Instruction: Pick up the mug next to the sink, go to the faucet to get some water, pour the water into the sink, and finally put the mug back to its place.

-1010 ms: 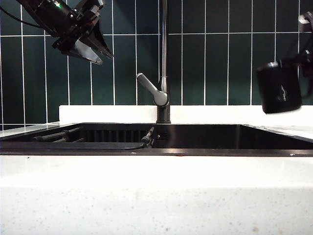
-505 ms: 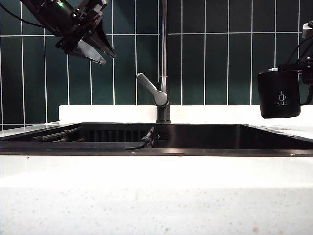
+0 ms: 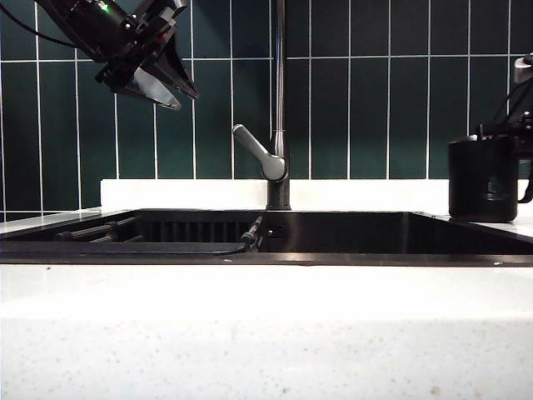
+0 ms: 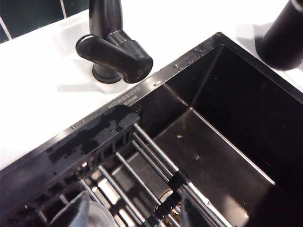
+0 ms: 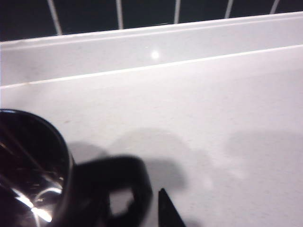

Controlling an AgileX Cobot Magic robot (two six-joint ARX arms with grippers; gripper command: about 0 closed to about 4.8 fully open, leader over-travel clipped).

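Mug (image 3: 483, 177) dropped to the counter (image 3: 266, 333) at right edge, back in place; right gripper (image 3: 523, 137) beside its handle, grip unclear. Left gripper (image 3: 158, 75) parked upper left, jaws wide, clear of the faucet (image 3: 277, 125).

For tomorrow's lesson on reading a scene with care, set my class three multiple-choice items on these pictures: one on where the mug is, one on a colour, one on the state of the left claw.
1. Where is the mug?
A. inside the sink
B. on the white counter to the right of the sink
C. under the faucet spout

2. What colour are the wall tiles behind the faucet?
A. dark green
B. red
C. yellow

3. How is the left claw?
A. shut on the mug
B. shut on the faucet lever
C. open, holding nothing, high above the left of the sink

Answers:
1 B: it stands upright on the counter at the far right, with the right claw by its handle.
2 A: deep green tiles with pale grout.
3 C: its fingers are spread, with nothing between them.
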